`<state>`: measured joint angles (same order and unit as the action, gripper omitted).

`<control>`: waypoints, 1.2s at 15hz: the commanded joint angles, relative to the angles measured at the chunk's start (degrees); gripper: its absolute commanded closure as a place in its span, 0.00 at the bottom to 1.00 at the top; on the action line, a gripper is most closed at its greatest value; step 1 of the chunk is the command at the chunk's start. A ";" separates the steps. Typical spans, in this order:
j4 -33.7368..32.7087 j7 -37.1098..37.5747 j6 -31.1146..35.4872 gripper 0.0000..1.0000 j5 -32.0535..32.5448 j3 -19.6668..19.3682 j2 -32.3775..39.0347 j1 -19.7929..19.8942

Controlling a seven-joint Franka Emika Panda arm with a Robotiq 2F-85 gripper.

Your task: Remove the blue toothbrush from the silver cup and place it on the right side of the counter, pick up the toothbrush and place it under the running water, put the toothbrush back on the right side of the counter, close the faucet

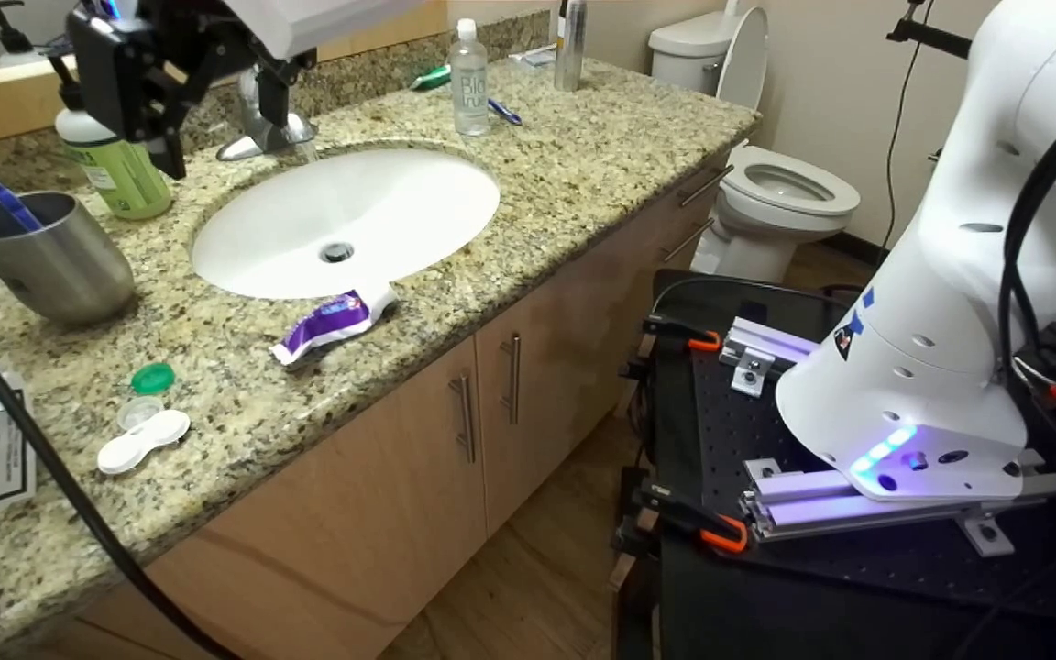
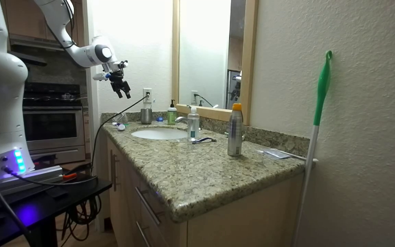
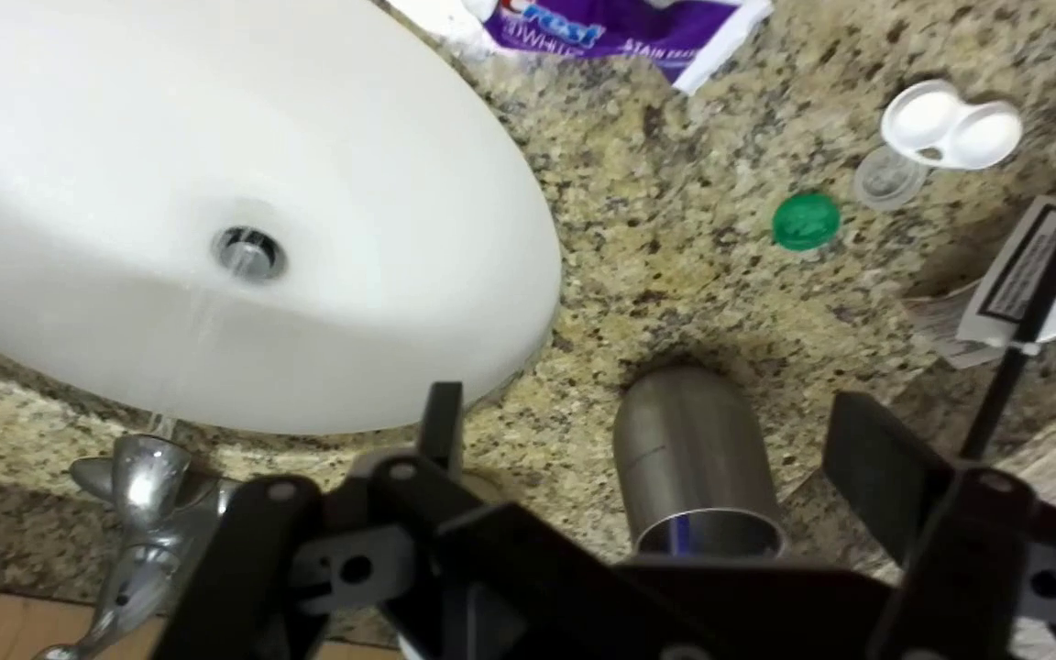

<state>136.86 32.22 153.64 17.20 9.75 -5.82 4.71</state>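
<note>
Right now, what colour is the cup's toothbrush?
The toothbrush is blue and white, clearest in an exterior view.

Glare high, violet low

In an exterior view the wall (image 2: 132, 37) is burnt almost white near the top, while the oven (image 2: 53, 120) sits in gloom. The base lights (image 2: 19, 161) glow blue, with a violet patch on the stand (image 2: 27, 212). In the wrist view the sink (image 3: 418, 183) is bright with a shaded lower band, shadow darkens the counter (image 3: 601, 284) beside the cup (image 3: 693, 449), the faucet (image 3: 145, 477) glints, and the pincer (image 3: 652, 435) is dark and soft-edged.
</note>
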 commanded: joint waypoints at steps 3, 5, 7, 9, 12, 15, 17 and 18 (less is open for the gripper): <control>-12.80 27.09 6.79 0.00 25.45 0.77 12.92 6.62; -19.45 37.06 5.01 0.00 31.89 -1.26 17.59 3.49; -24.94 43.12 2.55 0.00 33.93 -0.02 22.83 1.70; -28.78 41.64 0.17 0.00 29.19 1.78 26.80 0.48; -26.87 41.92 1.61 0.00 30.04 1.34 25.66 0.12; -28.31 43.41 1.43 0.00 31.89 0.40 27.01 -0.69; -31.25 48.75 1.29 0.00 37.99 -2.34 30.22 -2.89; -32.99 51.51 1.11 0.00 41.12 -3.49 32.11 -4.04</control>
<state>108.31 77.63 155.04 51.50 9.58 21.60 3.65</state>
